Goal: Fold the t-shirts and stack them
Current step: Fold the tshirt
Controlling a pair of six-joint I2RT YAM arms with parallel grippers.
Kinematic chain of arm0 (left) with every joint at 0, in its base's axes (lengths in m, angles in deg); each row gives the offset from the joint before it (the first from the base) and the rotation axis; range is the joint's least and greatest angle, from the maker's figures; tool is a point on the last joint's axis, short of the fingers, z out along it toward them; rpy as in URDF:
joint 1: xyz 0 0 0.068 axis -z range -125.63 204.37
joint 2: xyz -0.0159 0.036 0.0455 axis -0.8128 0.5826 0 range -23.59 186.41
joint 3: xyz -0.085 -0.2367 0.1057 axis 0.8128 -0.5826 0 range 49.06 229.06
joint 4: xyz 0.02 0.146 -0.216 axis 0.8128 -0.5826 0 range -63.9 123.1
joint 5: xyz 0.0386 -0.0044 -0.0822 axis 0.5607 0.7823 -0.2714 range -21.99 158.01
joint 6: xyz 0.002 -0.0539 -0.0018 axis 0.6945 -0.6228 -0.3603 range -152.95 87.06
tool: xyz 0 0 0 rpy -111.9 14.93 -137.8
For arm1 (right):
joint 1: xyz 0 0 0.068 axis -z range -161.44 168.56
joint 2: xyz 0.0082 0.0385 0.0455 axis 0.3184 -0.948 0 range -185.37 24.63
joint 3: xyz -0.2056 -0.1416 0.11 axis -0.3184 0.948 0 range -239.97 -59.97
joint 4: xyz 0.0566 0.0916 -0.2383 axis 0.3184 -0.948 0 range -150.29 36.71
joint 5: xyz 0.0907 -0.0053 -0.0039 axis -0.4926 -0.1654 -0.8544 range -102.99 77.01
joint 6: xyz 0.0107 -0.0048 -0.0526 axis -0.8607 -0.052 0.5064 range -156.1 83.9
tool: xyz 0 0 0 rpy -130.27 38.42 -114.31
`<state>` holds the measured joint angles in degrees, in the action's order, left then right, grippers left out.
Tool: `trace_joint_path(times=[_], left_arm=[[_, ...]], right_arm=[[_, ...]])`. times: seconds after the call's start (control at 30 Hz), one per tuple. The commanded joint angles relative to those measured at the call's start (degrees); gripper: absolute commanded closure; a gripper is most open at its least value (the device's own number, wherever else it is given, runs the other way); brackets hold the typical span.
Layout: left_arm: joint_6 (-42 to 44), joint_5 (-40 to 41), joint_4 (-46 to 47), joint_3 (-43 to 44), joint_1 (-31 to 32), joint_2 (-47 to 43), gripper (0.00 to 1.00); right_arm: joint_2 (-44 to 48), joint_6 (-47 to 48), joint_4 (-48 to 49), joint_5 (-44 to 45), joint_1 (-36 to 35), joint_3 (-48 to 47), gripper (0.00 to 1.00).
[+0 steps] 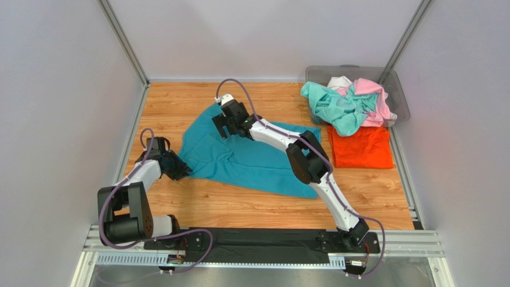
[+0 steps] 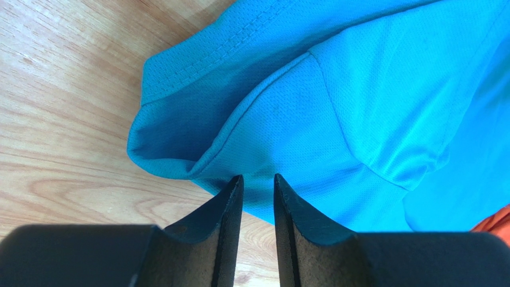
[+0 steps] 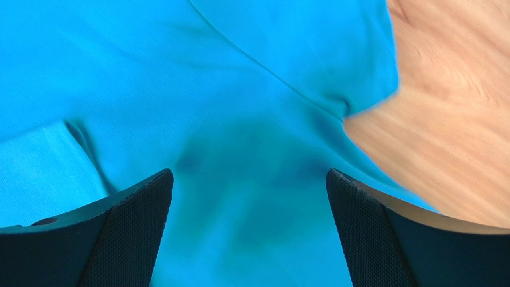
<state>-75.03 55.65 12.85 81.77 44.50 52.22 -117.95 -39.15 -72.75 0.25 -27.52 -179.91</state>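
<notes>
The teal-blue t-shirt [image 1: 251, 161] lies spread and rumpled on the wooden table's middle. My left gripper [image 1: 179, 169] sits low at its left edge. In the left wrist view its jaws [image 2: 258, 176] stand a narrow gap apart, tips at the hem of the teal-blue shirt [image 2: 335, 107], bare wood showing between them. My right gripper [image 1: 222, 127] hovers over the shirt's far left part. In the right wrist view it [image 3: 248, 173] is wide open above the cloth [image 3: 239, 89], holding nothing. An orange t-shirt [image 1: 361, 146] lies folded flat at the right.
A grey translucent bin [image 1: 400, 89] stands at the back right, holding a mint-green t-shirt [image 1: 335, 104], a pink one [image 1: 374, 98] and a white one [image 1: 339, 82]. White walls and metal rails enclose the table. Bare wood [image 1: 179, 101] shows at the back left.
</notes>
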Motion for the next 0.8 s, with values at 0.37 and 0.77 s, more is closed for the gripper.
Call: trace_joint_path(times=[0.37, 0.77], left_arm=[[-1.51, 0.43, -11.74, -3.26, -0.15, -24.2, 0.01], [-1.6, -1.79, -6.39, 11.58, 8.62, -12.11, 0.0]], right_arm=[[45.32, -19.09, 0.39, -5.94, -0.67, 41.9, 0.0], [74.38, -32.36, -2.76, 2.66, -0.41, 77.3, 0.0]])
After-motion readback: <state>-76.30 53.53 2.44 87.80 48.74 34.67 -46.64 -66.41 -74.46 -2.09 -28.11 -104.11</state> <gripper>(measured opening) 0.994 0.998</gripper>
